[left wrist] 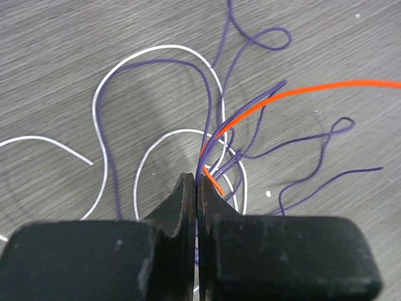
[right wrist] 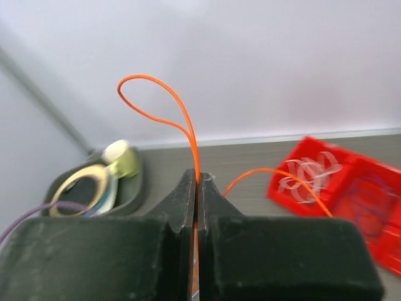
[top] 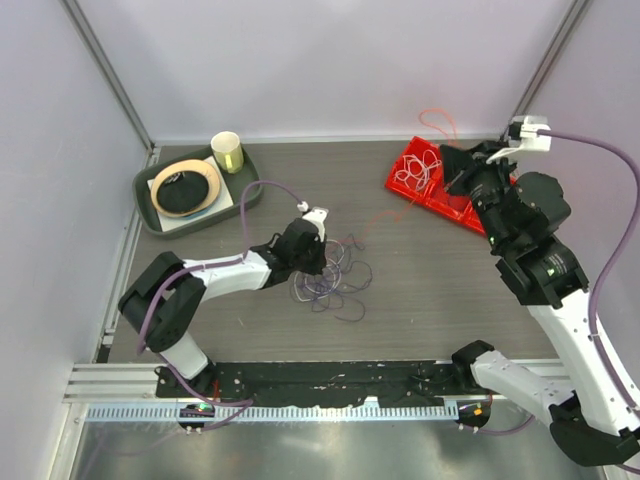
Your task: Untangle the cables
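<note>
Pinches purple strands of the cables [top: 335, 278] at mid-table with left gripper [left wrist: 197, 183], arm folded low. Holds orange cable [right wrist: 188, 125] clamped in right gripper [right wrist: 198, 179], raised above red tray [top: 402, 178].

The cables [left wrist: 156, 61] vanish between the pressed fingers of the left hand [left wrist: 197, 187]; which purple strands are pinched cannot be told. The orange cable [left wrist: 301, 91] runs off the picture edge. The red tray [right wrist: 351, 166] is blurred and cropped, white loops [right wrist: 307, 175] inside it indistinct.
</note>
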Robot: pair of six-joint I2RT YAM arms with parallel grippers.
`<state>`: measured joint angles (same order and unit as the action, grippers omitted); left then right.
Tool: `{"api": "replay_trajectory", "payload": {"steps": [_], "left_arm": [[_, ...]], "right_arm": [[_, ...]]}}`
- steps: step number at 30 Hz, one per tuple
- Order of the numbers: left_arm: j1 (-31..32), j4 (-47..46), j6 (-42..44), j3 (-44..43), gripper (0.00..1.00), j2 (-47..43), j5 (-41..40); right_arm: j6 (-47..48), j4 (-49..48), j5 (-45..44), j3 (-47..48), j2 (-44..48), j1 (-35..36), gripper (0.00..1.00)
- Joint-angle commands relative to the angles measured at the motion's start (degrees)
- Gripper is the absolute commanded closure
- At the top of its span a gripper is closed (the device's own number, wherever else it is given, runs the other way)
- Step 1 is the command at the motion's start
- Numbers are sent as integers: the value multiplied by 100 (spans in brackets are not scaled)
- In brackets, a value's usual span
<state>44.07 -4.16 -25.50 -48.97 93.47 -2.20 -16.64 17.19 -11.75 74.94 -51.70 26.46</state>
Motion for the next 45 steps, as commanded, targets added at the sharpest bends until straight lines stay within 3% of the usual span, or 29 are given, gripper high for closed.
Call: {"api": "replay_trajectory", "payload": {"steps": [1,8,13,17,27,33,45], "left_arm": [[-48,240,-69,-17,100,-328,-623],[-83,372,-236,554,100,-943,-660],[-83,399,-271,836,95,-1340,-360],[-83,934,-578,837,100,-1463,-807],[-92,2023,-1159,793,100,-2104,-1555],[-83,2358,-1370,784,100,-2579,-1916],[-92,1885,-1423,1267,100,-2931,-2127]], "right_arm": [[732,-5,-2353,424,-76,-18,99],[1497,-171,-3728,1004,-498,-106,99],[1901,-242,-3861,1383,-788,-220,99],[2244,-383,-4089,1742,-1043,-430,99],[2763,-366,-3589,2069,-1579,-685,99],[2746,-374,-3115,2174,-1834,-1291,99],[2482,-409,-2622,2218,-2248,-1890,99]]}}
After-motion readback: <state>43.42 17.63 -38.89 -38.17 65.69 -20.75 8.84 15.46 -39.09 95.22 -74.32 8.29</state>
